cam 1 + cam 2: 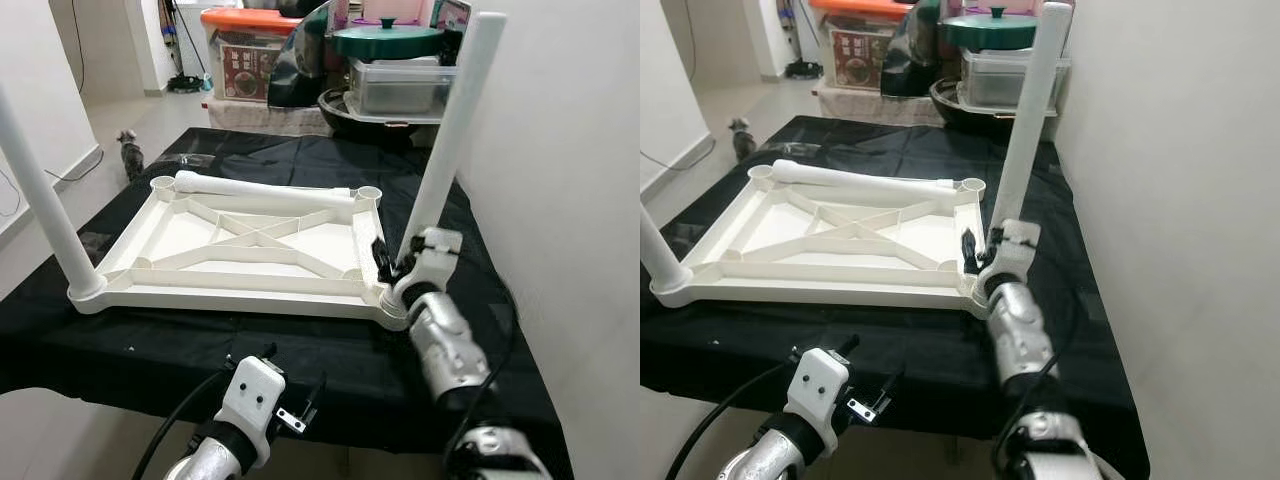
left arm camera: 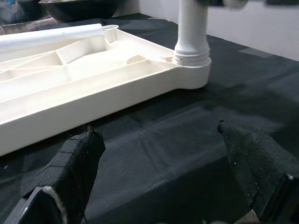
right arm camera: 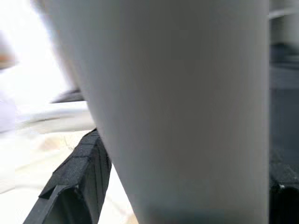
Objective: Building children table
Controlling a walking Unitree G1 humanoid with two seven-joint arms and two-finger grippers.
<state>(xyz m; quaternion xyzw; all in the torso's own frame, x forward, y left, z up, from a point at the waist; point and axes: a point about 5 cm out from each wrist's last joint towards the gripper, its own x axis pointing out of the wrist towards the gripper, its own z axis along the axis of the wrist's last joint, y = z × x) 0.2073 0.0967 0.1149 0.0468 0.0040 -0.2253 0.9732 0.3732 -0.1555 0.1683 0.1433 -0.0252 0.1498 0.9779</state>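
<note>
Everything's looking pretty monochrome: white plastic tabletop [image 1: 250, 240] and white legs [image 1: 455, 120] sitting on a plain black cloth [image 1: 300, 350]. Arms are showing silver with black end effector fingers [image 2: 74, 163]. Green lid [image 1: 388, 40] and orange lid [image 1: 250, 18] are popping behind.

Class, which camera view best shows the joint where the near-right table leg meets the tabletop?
The left wrist view: the leg sits in its corner socket, sharp and unobstructed. In both eye views the right end effector partly hides it; the right wrist view is blurred.

Our two silver arms

White wrist housings (two dark screws on ours nearest the table edge [image 1: 300, 420]), black cables, black ribbed fingers [image 2: 74, 163].
</note>
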